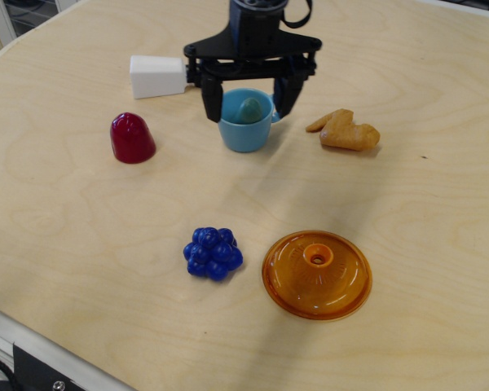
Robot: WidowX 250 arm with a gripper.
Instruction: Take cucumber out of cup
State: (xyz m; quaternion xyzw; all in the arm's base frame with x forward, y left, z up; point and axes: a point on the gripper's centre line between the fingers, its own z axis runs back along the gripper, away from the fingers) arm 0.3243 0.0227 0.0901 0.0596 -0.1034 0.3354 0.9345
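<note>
- A pale plywood table (90, 212) fills almost the whole view, with a metal edge at the near left corner.
- A black robot arm (261, 16) comes down from the far edge, near the centre.
- Its gripper (248, 102) hangs over the cup, fingers spread wide: one finger (211, 102) stands just left of the cup and the other just right of it, with the cup between them. Whether either finger touches the cup is hard to judge from this angle.
- An orange round lid (317, 274) with a small centre knob lies flat near the front, right of centre.
- A white salt shaker (156, 76) lies on its side at the far left, its cap end hidden behind the gripper.
- A light blue cup (244, 133) stands upright in the far middle of the table, its handle on the right, mostly hidden by the right finger.
- A tan toy chicken piece (345, 130) lies to the right of the cup, apart from it.
- A dark blue berry cluster (213, 253) sits near the front, just left of the lid.
- A red dome-shaped object (131, 138) stands to the left of the cup, well apart.
- The cucumber (248, 111), a small teal-green rounded piece, sits inside the cup, showing within the rim.
</note>
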